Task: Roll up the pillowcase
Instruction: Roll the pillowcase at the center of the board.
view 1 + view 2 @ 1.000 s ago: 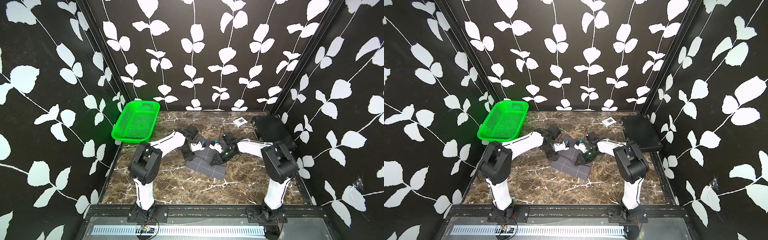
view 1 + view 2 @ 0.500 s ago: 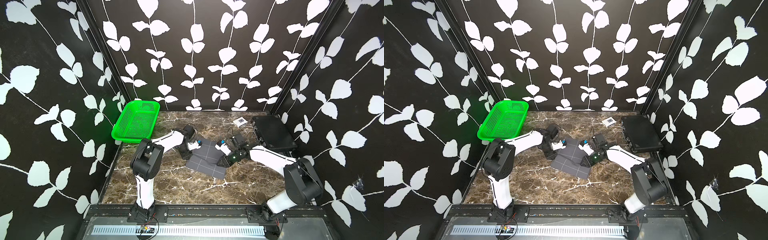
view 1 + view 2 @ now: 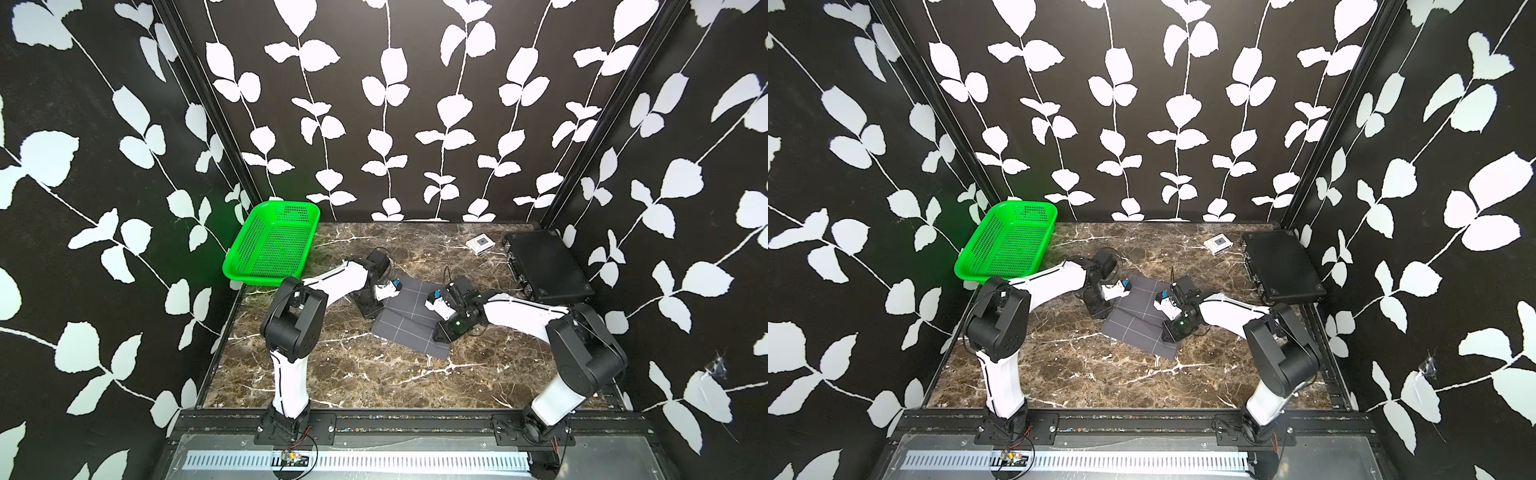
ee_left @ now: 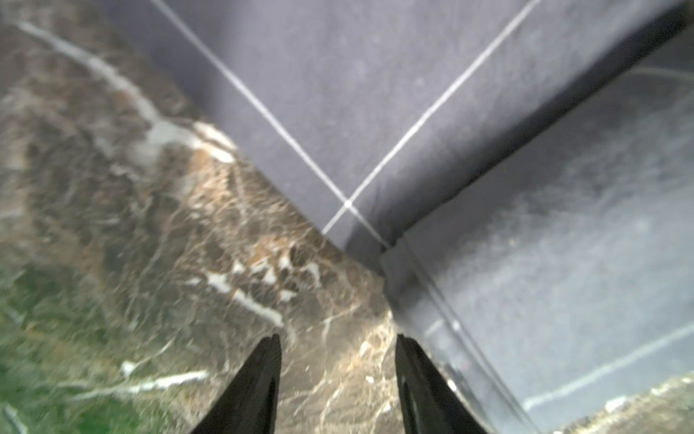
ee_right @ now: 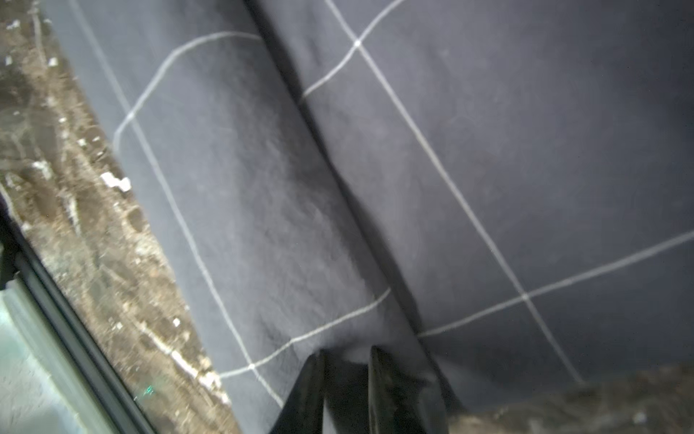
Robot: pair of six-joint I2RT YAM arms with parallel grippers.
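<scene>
Right wrist view: right tool (image 5: 345,357) narrow, with a raised fold of the pillowcase (image 5: 488,169) nipped between its fingers (image 5: 308,390). Looks like a grip at the cloth's edge. — Kim

Left wrist: left tool (image 4: 338,338) has its jaws apart and nothing in them. It hangs over bare bench (image 4: 150,244), one finger (image 4: 420,379) just beside the cloth's edge, not on it. — Ravi

Where's the cloth overall? — Kim

Both top views: mid bench between the two arms, lying flat in two overlapping layers (image 3: 409,320). No roll yet. Well apart from the basket (image 3: 274,245) and the black case (image 3: 548,266). — Ravi

So the step is getting hold of the starting edge, and only one side has it. — Kim

My read too. Next, the left tool has to shift onto the cloth edge and close, level with the right one. Then both turn the edge over together. If only the right side pulls, I'd expect a skewed, loose roll. It's soft cloth in thin layers, so the pinch must take every layer or the top one slides. — Ravi
</scene>
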